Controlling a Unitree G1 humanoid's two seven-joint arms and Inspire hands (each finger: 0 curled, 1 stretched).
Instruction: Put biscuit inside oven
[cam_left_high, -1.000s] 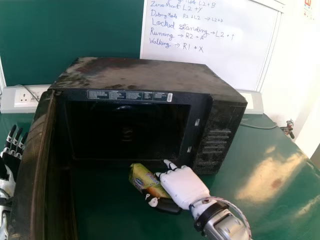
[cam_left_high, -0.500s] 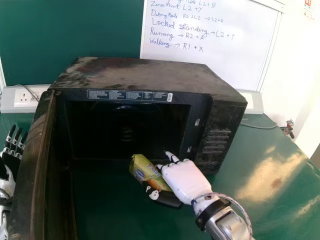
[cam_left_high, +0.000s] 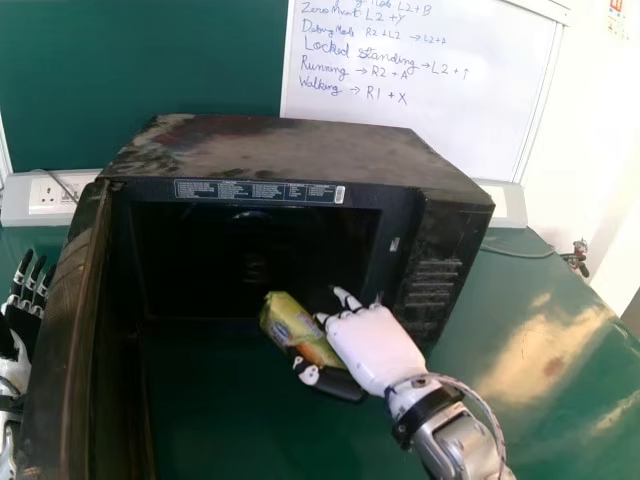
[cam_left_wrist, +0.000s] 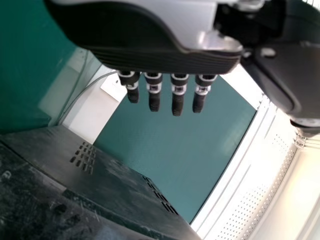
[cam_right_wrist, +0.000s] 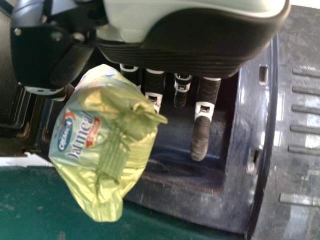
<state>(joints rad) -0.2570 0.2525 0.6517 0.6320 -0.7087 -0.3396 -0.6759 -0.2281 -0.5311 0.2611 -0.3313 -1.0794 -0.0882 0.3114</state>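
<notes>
Higher in the head view than a second ago, the right hand (cam_left_high: 372, 348) has carried the biscuit packet (cam_left_high: 292, 330) up toward the oven (cam_left_high: 290, 150); the oven, its door and the left hand look unmoved.

Fingers and thumb of the right hand are closed round the packet, gripping it from the side with one finger pointing out toward the oven. The packet tilts, its far end at the lower edge of the opening; whether that end has crossed the edge I cannot tell. Green counter (cam_left_high: 540, 350) lies between the packet and the door (cam_left_high: 65, 330), which is swung wide on the left. On the other side, the right hand is near the opening's right border and the ribbed front panel (cam_left_high: 425, 290). The left hand (cam_left_high: 15, 370) is outside the door, at the view's left edge, its fingers straight and spread.

The oven's cavity (cam_left_high: 250, 265) is dark, so what it holds is hard to make out. A printed label strip (cam_left_high: 260, 191) runs along the frame above it, and handwriting covers the whiteboard (cam_left_high: 420, 120) behind. The packet's yellow-green wrapper shows coloured print in the right wrist view.
</notes>
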